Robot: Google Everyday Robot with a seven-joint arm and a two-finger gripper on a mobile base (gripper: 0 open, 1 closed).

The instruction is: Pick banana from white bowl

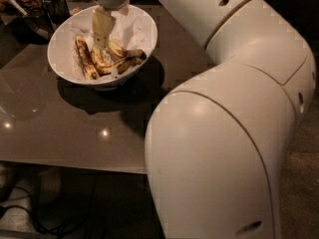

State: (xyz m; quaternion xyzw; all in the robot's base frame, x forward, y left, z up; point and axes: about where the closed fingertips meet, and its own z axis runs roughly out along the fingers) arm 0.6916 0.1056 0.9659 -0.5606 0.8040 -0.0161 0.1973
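The white bowl (62, 39) stands on the dark table at the upper left, lined with crumpled white paper. The banana (84, 59), long and dark brown, lies along the bowl's left side. Two shorter, yellower bananas (119, 59) lie beside it in the middle and right of the bowl. My gripper (101, 40) hangs from the white wrist above and reaches down into the bowl. Its tip is just right of the long banana's upper half and over the shorter ones.
My large white arm (224, 133) fills the right half of the view and hides that part of the table (60, 128). A dark wire basket (45, 9) with items stands behind the bowl at the top left. Cables lie on the floor below the table's front edge.
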